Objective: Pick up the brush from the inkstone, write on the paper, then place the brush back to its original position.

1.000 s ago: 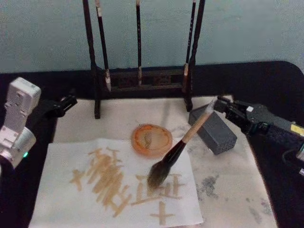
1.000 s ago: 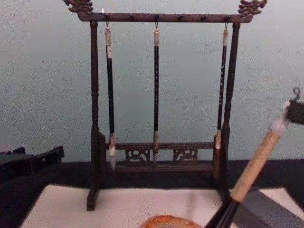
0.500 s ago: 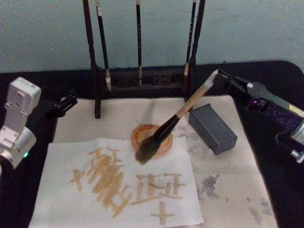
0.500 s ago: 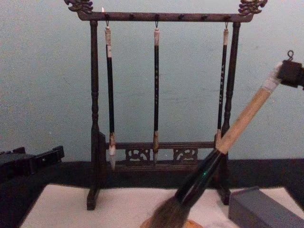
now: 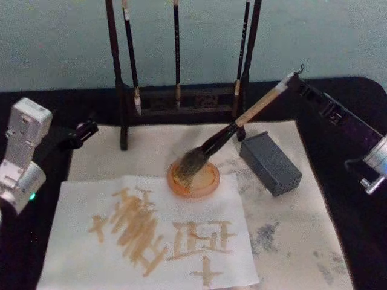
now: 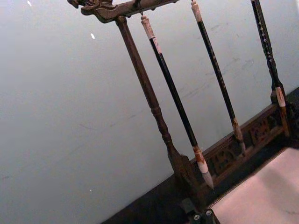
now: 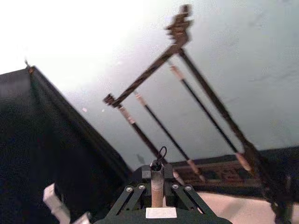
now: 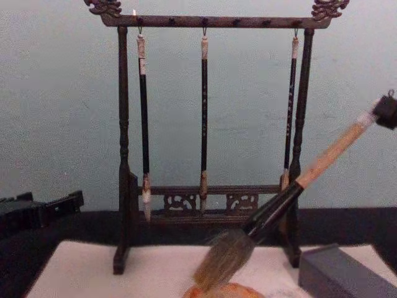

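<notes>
Gripping the thick tan-handled, grey-bristled calligraphy brush by its very top, your closed right pincer holds it tilted over the round orange inkstone, where it may pivot or slip against the dark wooden brush rack behind, the grey block beside, or the inked off-white paper; your left pincer sits parked left.
</notes>
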